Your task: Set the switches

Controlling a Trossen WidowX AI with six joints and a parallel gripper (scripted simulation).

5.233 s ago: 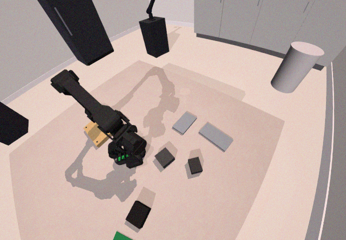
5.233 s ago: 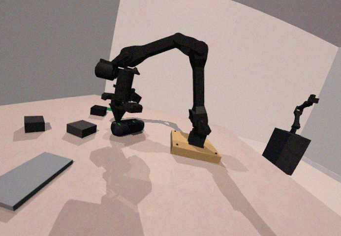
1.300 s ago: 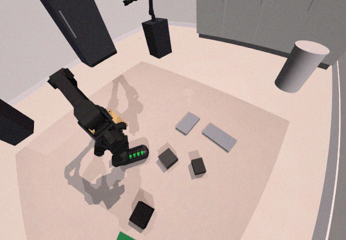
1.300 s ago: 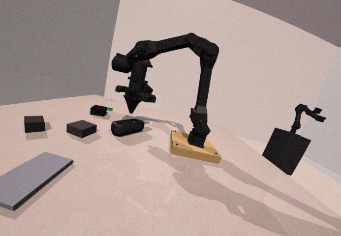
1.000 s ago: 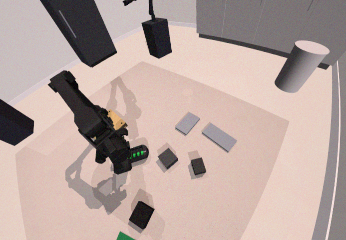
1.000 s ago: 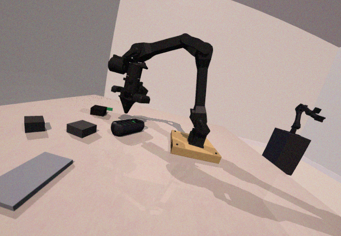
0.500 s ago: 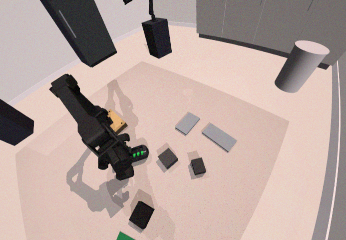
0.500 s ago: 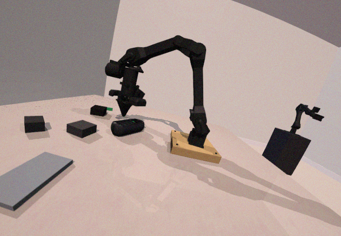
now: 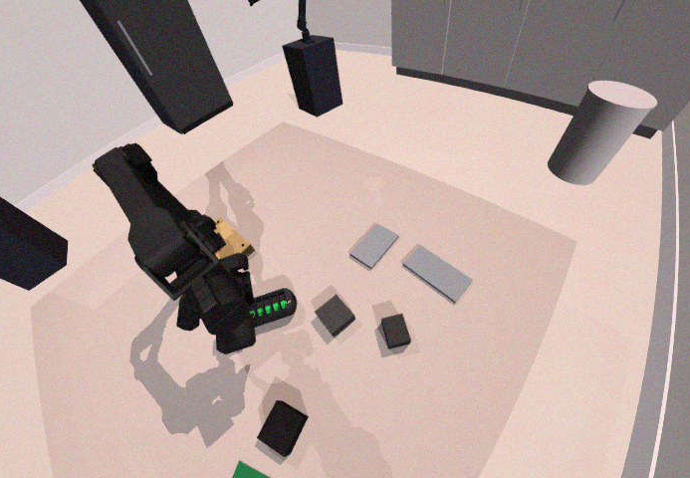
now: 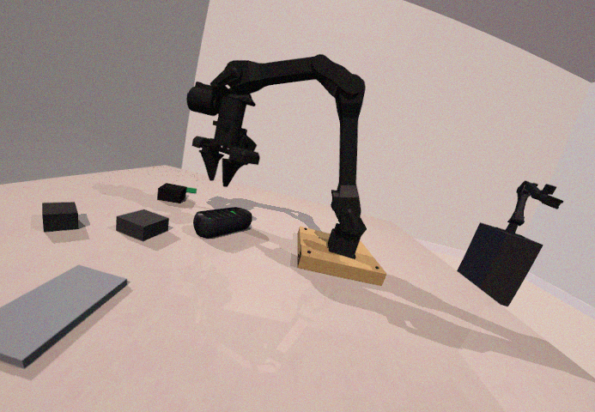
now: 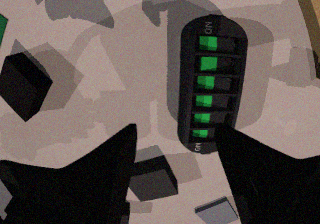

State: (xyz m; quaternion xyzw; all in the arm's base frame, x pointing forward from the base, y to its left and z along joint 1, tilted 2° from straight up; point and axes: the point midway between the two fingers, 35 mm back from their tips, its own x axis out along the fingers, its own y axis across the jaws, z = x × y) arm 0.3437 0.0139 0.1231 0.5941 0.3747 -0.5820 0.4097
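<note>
Claw: the claw (image 9: 248, 307) (image 10: 218, 183) (image 11: 176, 130) is partly spread, its fingertips well apart and nothing pinched between them.
Controller unit: we find the controller unit (image 9: 291, 301) (image 10: 222, 223) (image 11: 188, 89) below the claw, on the tabletop (image 9: 441, 365) (image 10: 171, 340) (image 11: 112, 104), switches upward. In the wrist view it runs away from the claw, its near end beside the right-hand fingertip.
Rocker switches: all six rocker switches (image 11: 208, 63) show green on the same side. From this angle we cannot confirm which ends are pressed down.
Label: on the underside, out of our sight.
Dark blocks: one dark block (image 9: 335, 314) (image 10: 142, 224) (image 11: 154, 178) sits below the claw's gap in the wrist view; another (image 9: 282, 428) (image 10: 171, 192) (image 11: 25, 84) lies off to the claw's left in that view. Neither touches the unit.
Step in hand: we judge it to be readying a grasp, so that the unit can be lifted and turned for reading.
Alignment: we advise centring the claw over the unit's middle, fingers astride its long sides, before descending.
Opening: we would spread wider than the body first, lest a tip land on a rocker.
Closing: we would squeeze low on the walls, evenly; the rounded ends may slip or roll.
</note>
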